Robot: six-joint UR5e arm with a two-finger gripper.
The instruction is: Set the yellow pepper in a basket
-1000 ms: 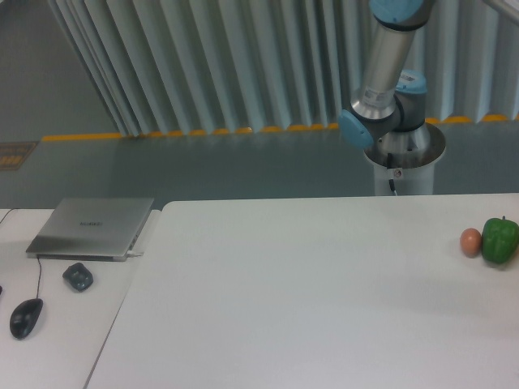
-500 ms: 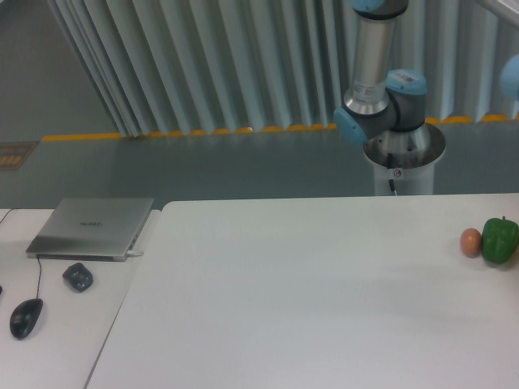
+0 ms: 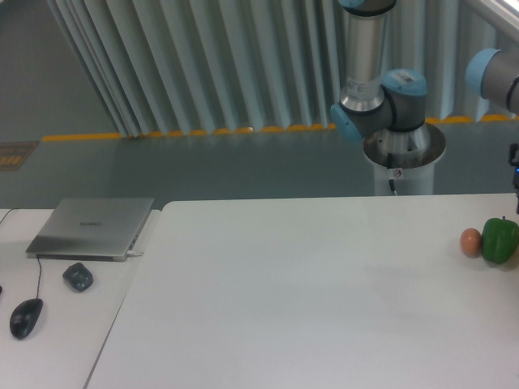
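Camera view: claw beyond right edge

My arm (image 3: 362, 49) is smooth grey metal with glossy blue plastic caps; matt white table (image 3: 308, 300); glossy green pepper (image 3: 499, 239); brushed-metal laptop (image 3: 92, 228).

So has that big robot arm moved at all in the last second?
Yes. Its upright arm segment has shifted left against the fixed pedestal, and another arm section has come into view at the right edge, above the green pepper.

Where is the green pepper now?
The green pepper sits on the white table at the camera picture's far right edge, with the small brown egg-shaped thing close on its left.
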